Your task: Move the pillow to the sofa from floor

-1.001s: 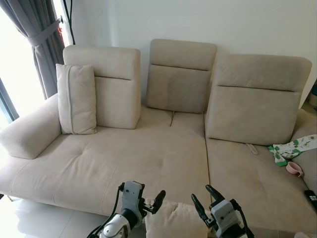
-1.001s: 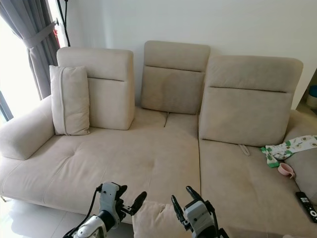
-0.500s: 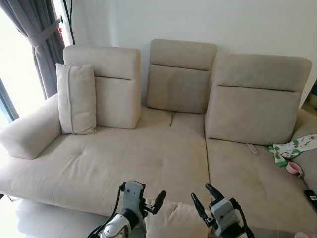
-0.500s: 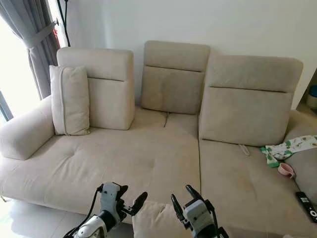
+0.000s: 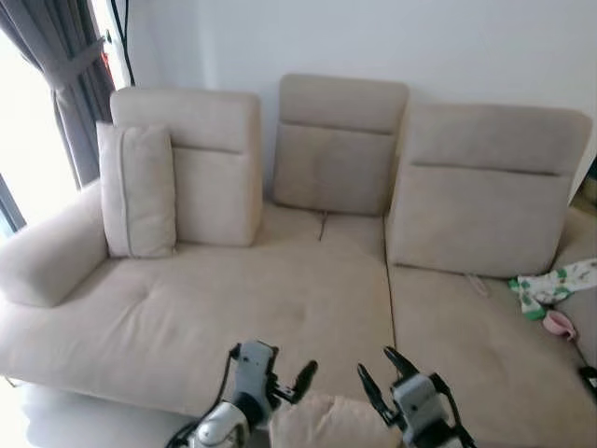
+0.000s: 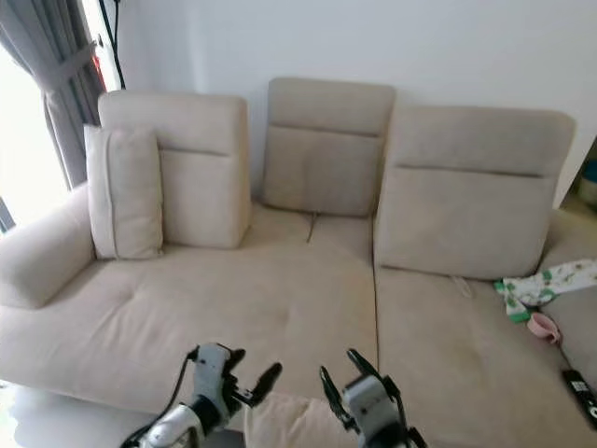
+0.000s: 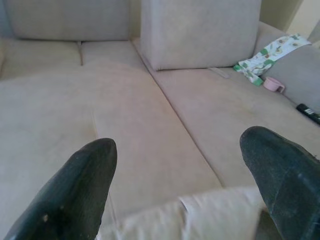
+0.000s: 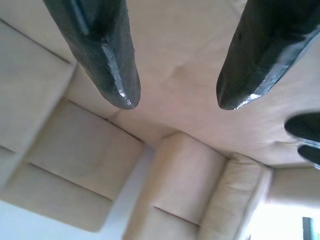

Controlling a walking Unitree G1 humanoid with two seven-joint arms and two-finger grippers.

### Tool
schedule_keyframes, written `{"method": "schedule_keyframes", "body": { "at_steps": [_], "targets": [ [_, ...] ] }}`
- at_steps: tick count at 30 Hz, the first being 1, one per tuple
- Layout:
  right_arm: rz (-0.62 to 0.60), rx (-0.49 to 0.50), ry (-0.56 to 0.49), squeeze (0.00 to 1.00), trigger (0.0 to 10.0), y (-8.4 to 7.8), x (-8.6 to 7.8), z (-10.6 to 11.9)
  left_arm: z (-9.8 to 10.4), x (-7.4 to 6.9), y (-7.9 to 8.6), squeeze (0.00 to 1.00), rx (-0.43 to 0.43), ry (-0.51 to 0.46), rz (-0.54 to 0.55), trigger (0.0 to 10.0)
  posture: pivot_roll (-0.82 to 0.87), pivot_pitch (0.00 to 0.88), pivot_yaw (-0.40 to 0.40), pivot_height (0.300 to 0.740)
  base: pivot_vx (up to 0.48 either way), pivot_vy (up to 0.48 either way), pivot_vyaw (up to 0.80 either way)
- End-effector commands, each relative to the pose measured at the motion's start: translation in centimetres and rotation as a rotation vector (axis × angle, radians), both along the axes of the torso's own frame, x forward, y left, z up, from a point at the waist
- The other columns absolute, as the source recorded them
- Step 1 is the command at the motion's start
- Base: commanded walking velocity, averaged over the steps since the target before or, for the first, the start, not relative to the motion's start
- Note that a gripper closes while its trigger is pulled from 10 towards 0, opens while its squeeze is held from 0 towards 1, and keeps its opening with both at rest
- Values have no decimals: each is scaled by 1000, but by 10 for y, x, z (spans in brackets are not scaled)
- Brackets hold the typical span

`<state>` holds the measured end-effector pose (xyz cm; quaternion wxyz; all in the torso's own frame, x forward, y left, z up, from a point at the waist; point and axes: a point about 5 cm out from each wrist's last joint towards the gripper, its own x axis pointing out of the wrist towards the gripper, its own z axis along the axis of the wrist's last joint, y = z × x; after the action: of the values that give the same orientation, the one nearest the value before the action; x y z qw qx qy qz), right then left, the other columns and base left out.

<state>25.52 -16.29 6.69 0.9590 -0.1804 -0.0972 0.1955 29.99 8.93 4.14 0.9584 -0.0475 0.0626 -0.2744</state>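
I am looking at a white wall (image 5: 373,42) running behind the seating, with three beige back cushions leaning against it. At ten o'clock a grey curtain (image 5: 65,75) is hanging, tied back, and strong daylight is pouring in from the window (image 5: 23,140) beside it. A dark cord (image 5: 119,37) is trailing down the wall near the curtain. At seven o'clock pale glossy floor (image 5: 84,425) is catching the light.

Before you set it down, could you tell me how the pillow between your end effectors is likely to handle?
The pillow looks soft and puffy, so it will probably sag between the left end effector and right end effector. Its wrinkled fabric suggests it squashes easily. Probably light for its bulk and unlikely to roll.
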Motion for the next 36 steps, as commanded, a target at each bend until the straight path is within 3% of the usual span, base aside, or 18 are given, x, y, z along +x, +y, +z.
{"method": "schedule_keyframes", "body": {
  "at_steps": [1,18,23,28,30,36],
  "targets": [
    [-20,-12,24,0,10000,-6,-2,-5,1,-1,-7,0,-3,-6,-21,10000,-89,0,40,740,0,0,0],
    [-23,-26,33,0,10000,-6,-1,-6,0,0,-7,0,3,1,-8,10000,-93,0,36,735,0,0,0],
    [-25,-16,43,0,10000,-4,-2,-8,-1,-4,-7,0,77,-38,-74,10000,-95,0,36,721,0,0,0],
    [-21,-2,52,0,10000,0,-6,-11,-6,-15,-7,0,219,-100,-256,10000,-95,0,40,697,0,0,0],
    [-18,2,58,0,10000,2,-8,-12,-5,-9,3,0,276,-108,-211,10000,-94,0,42,682,0,0,0],
    [-15,8,68,0,10000,3,-11,-15,3,2,13,0,299,-129,-134,10000,-94,0,45,654,0,0,0]
  ]
}}
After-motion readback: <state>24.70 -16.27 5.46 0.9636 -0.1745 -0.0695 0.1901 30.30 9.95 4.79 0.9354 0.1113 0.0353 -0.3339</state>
